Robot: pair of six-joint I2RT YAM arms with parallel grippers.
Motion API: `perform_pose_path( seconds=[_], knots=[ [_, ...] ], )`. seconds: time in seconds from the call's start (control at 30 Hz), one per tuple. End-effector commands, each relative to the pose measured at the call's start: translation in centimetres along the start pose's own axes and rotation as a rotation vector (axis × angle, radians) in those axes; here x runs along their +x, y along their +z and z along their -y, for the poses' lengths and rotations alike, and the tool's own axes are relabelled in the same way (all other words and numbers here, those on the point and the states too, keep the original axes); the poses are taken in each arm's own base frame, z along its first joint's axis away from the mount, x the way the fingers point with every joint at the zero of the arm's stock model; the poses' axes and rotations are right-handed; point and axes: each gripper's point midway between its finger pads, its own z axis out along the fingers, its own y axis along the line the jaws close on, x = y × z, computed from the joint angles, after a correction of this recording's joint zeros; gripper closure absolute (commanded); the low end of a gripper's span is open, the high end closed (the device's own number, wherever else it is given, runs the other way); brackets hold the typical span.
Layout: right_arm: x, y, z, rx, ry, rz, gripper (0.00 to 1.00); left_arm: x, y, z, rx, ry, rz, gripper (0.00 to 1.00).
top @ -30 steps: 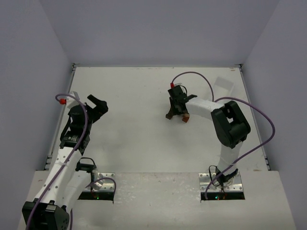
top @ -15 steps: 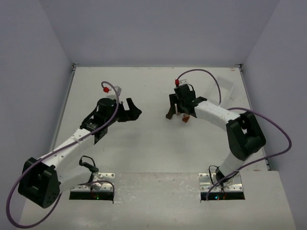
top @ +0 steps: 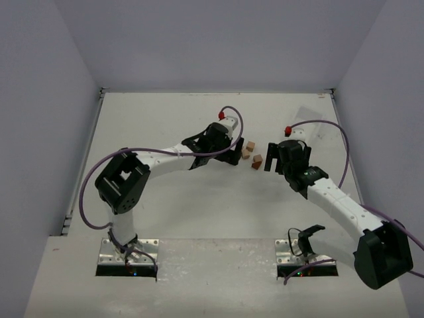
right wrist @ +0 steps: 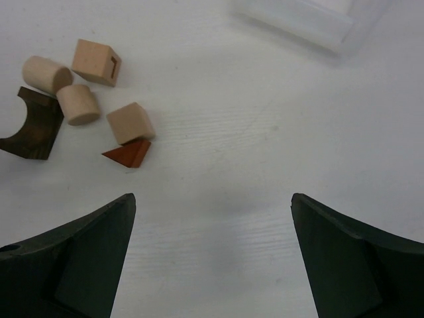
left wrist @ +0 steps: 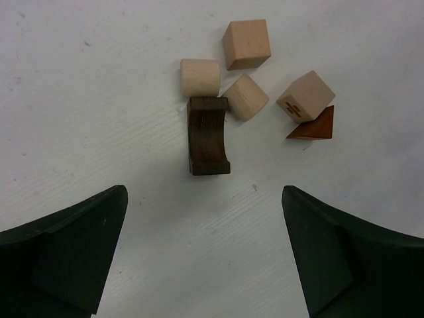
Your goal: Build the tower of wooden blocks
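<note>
- Left wrist view: left gripper [left wrist: 203,199], fingers apart, faces the dark arch block [left wrist: 209,136], with open tabletop [left wrist: 79,99] between.
- Right gripper [right wrist: 212,202], fingers apart, sits well clear of that block.

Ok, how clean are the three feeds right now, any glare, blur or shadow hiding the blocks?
Left wrist: even light, soft short shadows, the wood blocks sharp, no glare. Right wrist: equally sharp, but the clear tray washes out against the white table. Top external: blocks are tiny, their shapes unreadable.
</note>
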Motion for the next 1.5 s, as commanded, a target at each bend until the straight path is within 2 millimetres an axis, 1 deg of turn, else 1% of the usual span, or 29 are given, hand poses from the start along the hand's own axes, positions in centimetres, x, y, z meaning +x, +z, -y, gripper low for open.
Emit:
perform_pose_path(
  seconds=[0.0,0.1,0.13,0.2,0.33,0.4,0.47,0.57,0.6,0.67,0.73,0.8,0.83,0.9,0.93,1.03,1.07,1.1,1.13,1.2,1.27,1.3,1.4,1.43,1.47],
  knots=[
    [-0.6,-0.6,1.1,0.022,0.076,0.055,0.01,-0.5,1.7,0.6,-0.061,0.091,-0.012,0.00],
    [-0.5,-0.8,1.3,0.019,0.075,0.065,0.01,0.3,3.1,0.8,-0.074,0.122,-0.042,0.02],
    [-0.5,-0.8,1.3,0.020,0.075,0.065,0.01,0.9,3.5,0.5,-0.085,0.128,-0.056,0.02],
    [-0.4,-0.6,1.9,0.048,0.073,0.065,0.01,0.6,4.4,0.7,-0.092,0.135,-0.067,0.09],
    [0.1,-0.1,2.0,0.055,0.072,0.038,0.01,1.0,5.2,1.6,-0.045,0.165,-0.090,0.16],
    [0.4,0.3,2.1,0.062,0.063,0.020,0.01,1.3,5.5,1.4,-0.053,0.171,-0.095,0.17],
    [0.5,0.5,1.9,0.058,0.059,0.009,0.01,1.3,5.8,1.0,-0.071,0.178,-0.096,0.24],
    [0.5,0.6,1.8,0.053,0.056,0.001,0.01,1.6,6.2,0.9,-0.077,0.184,-0.107,0.29],
    [0.5,0.6,1.8,0.053,0.056,0.000,0.01,1.8,6.4,0.9,-0.074,0.186,-0.114,0.32],
    [0.6,0.6,1.9,0.055,0.058,0.001,0.01,2.0,6.5,0.9,-0.078,0.191,-0.121,0.46],
    [0.5,0.6,2.0,0.062,0.057,0.006,0.01,2.2,6.6,0.9,-0.077,0.193,-0.129,0.52],
    [0.4,0.6,2.3,0.075,0.058,0.008,0.01,2.5,6.5,1.0,-0.067,0.194,-0.134,0.61],
    [0.4,0.7,2.4,0.079,0.059,0.009,0.01,2.7,6.4,1.0,-0.064,0.193,-0.138,0.64],
    [0.4,0.6,2.4,0.078,0.059,0.009,0.01,2.8,6.4,0.9,-0.066,0.188,-0.139,0.66],
    [0.4,0.6,2.4,0.077,0.060,0.010,0.01,3.0,6.4,0.9,-0.067,0.186,-0.141,0.69],
    [0.5,0.6,2.3,0.071,0.060,0.007,0.01,3.1,6.2,0.9,-0.065,0.172,-0.143,0.84],
    [0.5,0.6,2.3,0.070,0.060,0.007,0.01,3.1,6.1,0.9,-0.065,0.169,-0.143,0.85],
    [0.5,0.6,2.2,0.064,0.059,0.004,0.01,2.9,5.7,1.0,-0.063,0.164,-0.138,0.93],
    [0.6,0.6,2.1,0.055,0.057,0.003,0.01,2.8,5.3,0.9,-0.064,0.158,-0.133,0.99],
    [0.6,0.4,1.4,0.016,0.052,-0.002,0.01,2.2,3.9,0.9,-0.065,0.131,-0.105,1.00],
    [0.3,0.4,0.2,-0.063,0.034,0.015,0.01,1.7,2.1,1.0,-0.054,0.098,-0.067,1.00],
    [0.0,0.3,-0.1,-0.081,0.028,0.031,0.01,1.2,1.9,1.1,-0.050,0.091,-0.048,1.00],
    [-0.6,-0.4,-2.7,-0.245,-0.005,0.058,0.01,-0.5,-1.3,1.0,-0.054,0.010,0.042,1.00],
    [-0.7,-0.7,-3.5,-0.297,-0.015,0.069,0.01,-1.2,-2.7,0.8,-0.057,-0.013,0.082,1.00],
    [-1.3,-1.2,-4.1,-0.339,-0.016,0.094,0.01,-1.7,-4.0,0.7,-0.051,-0.042,0.120,1.00]
  ],
)
